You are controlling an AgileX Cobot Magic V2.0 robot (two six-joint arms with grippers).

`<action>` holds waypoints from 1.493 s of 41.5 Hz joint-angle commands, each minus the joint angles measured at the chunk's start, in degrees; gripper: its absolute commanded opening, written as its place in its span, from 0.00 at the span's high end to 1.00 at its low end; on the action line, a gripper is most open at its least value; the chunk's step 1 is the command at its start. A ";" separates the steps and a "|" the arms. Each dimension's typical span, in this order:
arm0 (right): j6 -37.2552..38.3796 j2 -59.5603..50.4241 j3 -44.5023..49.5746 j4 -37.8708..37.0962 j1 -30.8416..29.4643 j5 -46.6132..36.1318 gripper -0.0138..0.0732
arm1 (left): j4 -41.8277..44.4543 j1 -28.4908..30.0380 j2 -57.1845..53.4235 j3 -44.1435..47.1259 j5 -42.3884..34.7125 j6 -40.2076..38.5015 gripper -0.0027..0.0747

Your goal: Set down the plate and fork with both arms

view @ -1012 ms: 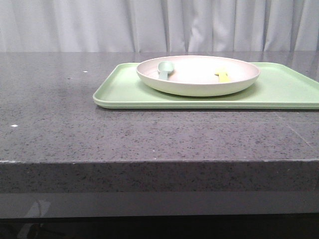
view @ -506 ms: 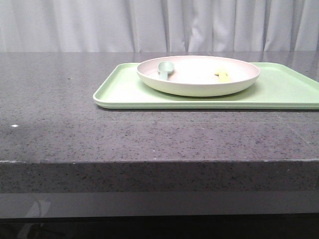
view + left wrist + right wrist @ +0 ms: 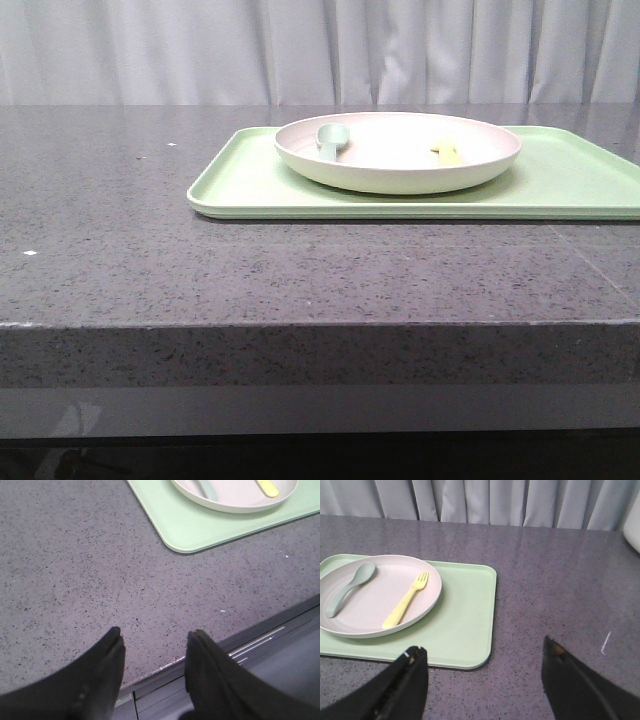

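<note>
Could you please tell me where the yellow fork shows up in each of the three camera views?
Front view: fork lies in the plate's right part, mostly visible above the near rim.
Left wrist view: handle end only, at the picture's top edge.
Right wrist view: whole fork, left of centre.
Shared landmark: plate, with the spoon in it.

The tray [image 3: 250, 180] sits on the table [image 3: 120, 260], toward the right side. The plate [image 3: 400, 175] rests on the tray. In the plate, the spoon [image 3: 331, 139] lies on the left and the fork [image 3: 447, 151] on the right, well apart.
</note>
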 commanded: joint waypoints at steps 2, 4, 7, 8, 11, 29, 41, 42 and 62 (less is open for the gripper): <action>-0.38 0.97 -1.70 0.42 0.12 -4.34 0.26 | -0.70 -0.29 -0.18 -1.28 -3.34 0.04 0.58; -0.38 1.10 -1.70 0.71 0.12 -4.27 0.26 | -0.70 -0.29 -0.18 -1.28 -3.34 0.04 0.58; -0.38 1.78 -2.20 1.79 0.12 -3.89 0.26 | -0.70 -0.29 -0.18 -1.28 -3.34 0.04 0.58; -0.38 2.17 -2.50 2.32 0.12 -3.32 0.26 | -0.70 -0.29 -0.18 -1.28 -3.34 0.04 0.58; -0.84 4.22 -4.42 4.22 0.12 -1.01 0.26 | -0.70 -0.29 -0.18 -1.28 -3.65 0.04 0.58; -21.45 20.78 -16.73 20.55 8.56 14.07 0.26 | -0.70 -0.29 -0.18 -1.28 -3.77 0.04 0.58; -20.71 34.15 -24.16 19.65 15.66 15.95 0.26 | -0.70 -0.29 -0.18 -1.28 -3.87 0.04 0.58; -20.71 35.68 -25.00 19.63 15.66 16.25 0.26 | -0.70 -0.29 -0.18 -1.28 -3.87 0.04 0.58; 6.01 58.85 -47.64 -5.84 24.21 24.29 0.26 | -0.70 -0.29 -0.18 -1.28 -3.87 0.04 0.58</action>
